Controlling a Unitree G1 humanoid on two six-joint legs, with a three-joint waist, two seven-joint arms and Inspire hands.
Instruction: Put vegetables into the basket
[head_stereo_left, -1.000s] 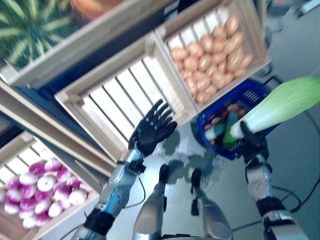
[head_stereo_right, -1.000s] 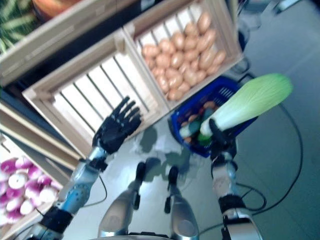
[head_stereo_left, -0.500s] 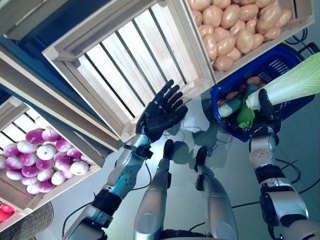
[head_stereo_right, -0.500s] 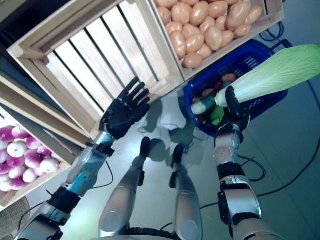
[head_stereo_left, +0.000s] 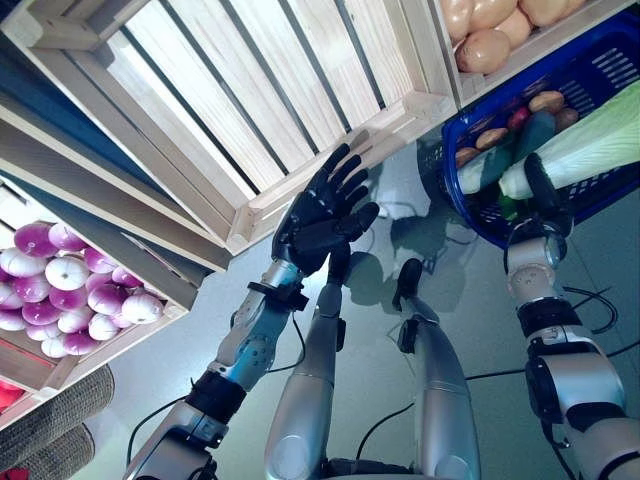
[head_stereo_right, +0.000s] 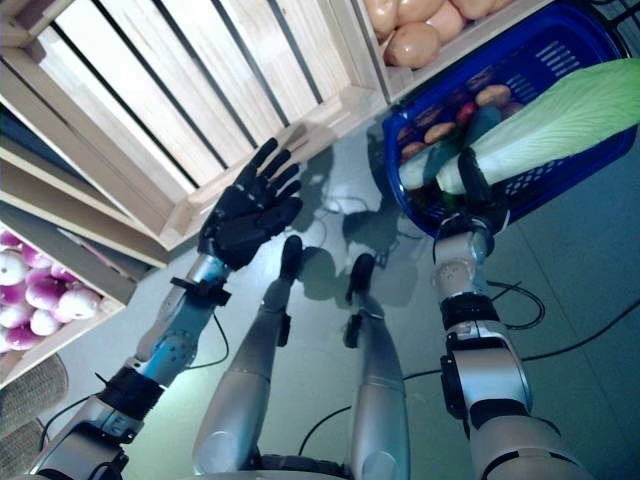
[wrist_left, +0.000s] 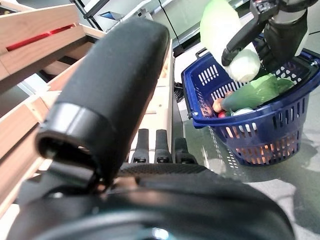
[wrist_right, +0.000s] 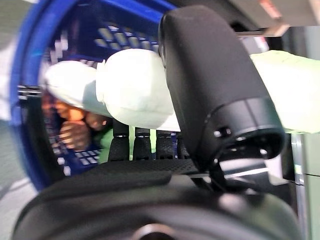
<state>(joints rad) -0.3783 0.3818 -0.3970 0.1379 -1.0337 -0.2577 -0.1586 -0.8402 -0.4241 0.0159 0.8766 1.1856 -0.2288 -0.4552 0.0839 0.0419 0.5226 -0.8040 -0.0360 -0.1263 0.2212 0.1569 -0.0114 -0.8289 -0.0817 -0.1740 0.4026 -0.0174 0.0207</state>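
Note:
My right hand is shut on the white stem end of a long pale green cabbage, which is held tilted over the blue basket on the floor. In the right wrist view the cabbage lies between my thumb and the curled fingers, with the basket rim just past it. The basket holds potatoes, a green vegetable and a white one. My left hand is raised, open and spread in front of an empty crate, holding nothing.
An empty slatted wooden crate stands beside a crate of potatoes just behind the basket. A lower crate of purple and white onions is at the left. Grey floor lies around the basket.
The camera has tilted down, so the whole picture has shifted. My right hand still grips the cabbage, whose stem end now sits lower over the basket. The left hand stays open.

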